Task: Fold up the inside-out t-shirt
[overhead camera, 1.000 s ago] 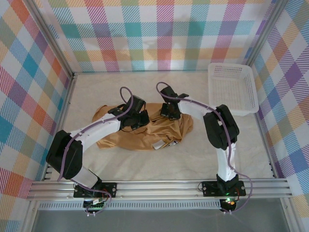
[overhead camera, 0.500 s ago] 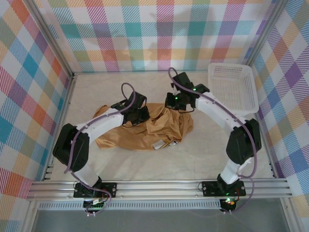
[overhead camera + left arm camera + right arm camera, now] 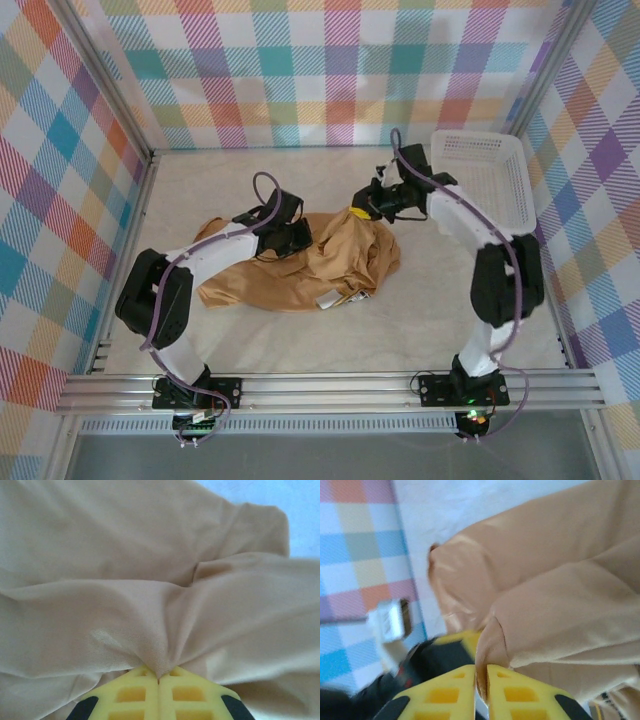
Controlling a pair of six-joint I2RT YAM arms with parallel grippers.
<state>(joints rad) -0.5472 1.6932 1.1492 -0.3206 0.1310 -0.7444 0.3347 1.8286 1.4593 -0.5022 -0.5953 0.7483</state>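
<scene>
Both sets of jaws are on cloth, the left shut tight and the right slightly open. The left gripper (image 3: 158,680) has a small pucker of the inside-out t-shirt (image 3: 300,272) nipped between its yellow tips, with creases fanning out ahead of them. The right gripper (image 3: 481,674) pinches a thicker rolled edge, and the fabric drapes away to the right of its jaws.

From above, the shirt lies crumpled on the table (image 3: 420,320), mostly on the near side of both jaws. Its far right corner seems raised at the right pinch.

I judge this to be a spreading pull before any fold. I'd draw the two pinches apart evenly and low, and watch that the cloth between the jaws goes taut. It must not slip from the left tips, which hold very little. I'd also stop the right wrist short of the white mesh basket (image 3: 490,180) just beyond it.

The shirt is tan, smooth and slightly shiny, bunched in soft ridges. A small white label (image 3: 328,297) shows at its near edge, well clear of either pair of jaws.
</scene>
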